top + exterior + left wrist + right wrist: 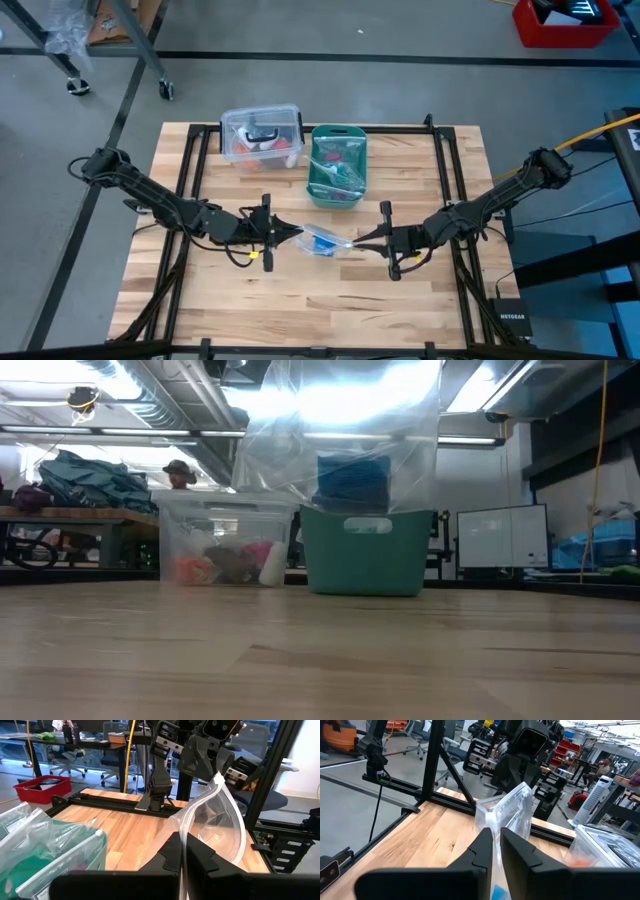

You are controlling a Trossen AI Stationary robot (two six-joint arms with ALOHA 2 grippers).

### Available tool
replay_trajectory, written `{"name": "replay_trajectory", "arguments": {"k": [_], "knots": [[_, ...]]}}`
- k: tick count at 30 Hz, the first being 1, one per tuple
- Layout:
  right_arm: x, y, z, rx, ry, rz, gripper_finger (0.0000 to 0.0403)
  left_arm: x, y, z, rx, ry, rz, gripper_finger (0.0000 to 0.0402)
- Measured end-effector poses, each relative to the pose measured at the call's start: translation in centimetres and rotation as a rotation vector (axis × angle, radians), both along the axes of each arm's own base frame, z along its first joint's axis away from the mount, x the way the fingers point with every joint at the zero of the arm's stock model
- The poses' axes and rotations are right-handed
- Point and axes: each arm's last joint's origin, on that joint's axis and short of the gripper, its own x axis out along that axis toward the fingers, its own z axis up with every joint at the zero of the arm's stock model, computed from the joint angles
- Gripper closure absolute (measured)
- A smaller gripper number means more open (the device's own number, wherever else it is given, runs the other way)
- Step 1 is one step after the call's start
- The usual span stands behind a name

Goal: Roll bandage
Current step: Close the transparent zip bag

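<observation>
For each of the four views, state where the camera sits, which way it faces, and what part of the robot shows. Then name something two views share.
High view: above the table, looking straight down; both arms show, left gripper pinching a clear plastic bag, right gripper's fingers slightly apart around its edge.
Low view: at tabletop height, looking level at the green basket and clear box; no arm shows.
Left wrist view: looks past its own fingers at the bag and the right arm.
Right wrist view: looks past its own fingers toward the left arm.
Shared: both wrist views show the bag.

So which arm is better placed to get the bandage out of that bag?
Neither clearly: the left gripper pinches the clear bag holding the blue bandage, and the right gripper's fingers are around its edge but not yet closed on it.
</observation>
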Motion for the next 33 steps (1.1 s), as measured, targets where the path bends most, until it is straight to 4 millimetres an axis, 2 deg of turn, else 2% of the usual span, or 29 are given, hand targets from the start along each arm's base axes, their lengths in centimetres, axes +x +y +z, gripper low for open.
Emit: {"name": "replay_trajectory", "arguments": {"k": [33], "knots": [[0.32,0.23,-0.04,0.004,-0.023,0.017,0.0363,0.0,0.0,0.01,0.007,0.0,-0.001,0.0401]]}}
